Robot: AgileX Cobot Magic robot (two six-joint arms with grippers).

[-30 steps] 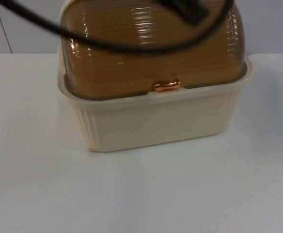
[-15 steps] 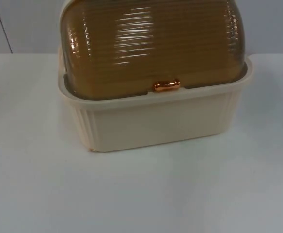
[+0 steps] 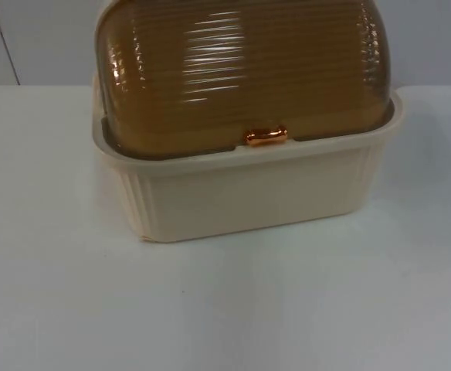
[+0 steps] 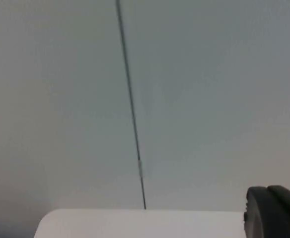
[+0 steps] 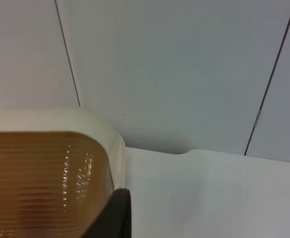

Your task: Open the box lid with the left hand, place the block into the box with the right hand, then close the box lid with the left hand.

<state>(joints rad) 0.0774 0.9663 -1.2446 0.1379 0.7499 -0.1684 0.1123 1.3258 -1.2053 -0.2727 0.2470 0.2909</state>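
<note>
The amber lid [image 3: 241,73] sits shut on the cream box [image 3: 249,193], and the job looks done: the left gripper, whose opening I cannot tell, has withdrawn from the copper handle [image 3: 266,136] at the lid's 6 o'clock edge.

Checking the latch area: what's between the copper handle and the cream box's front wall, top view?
Only the box's own cream rim. In the top view the copper handle sits at the closed amber lid's lower edge, right above that rim; nothing else lies between.
</note>
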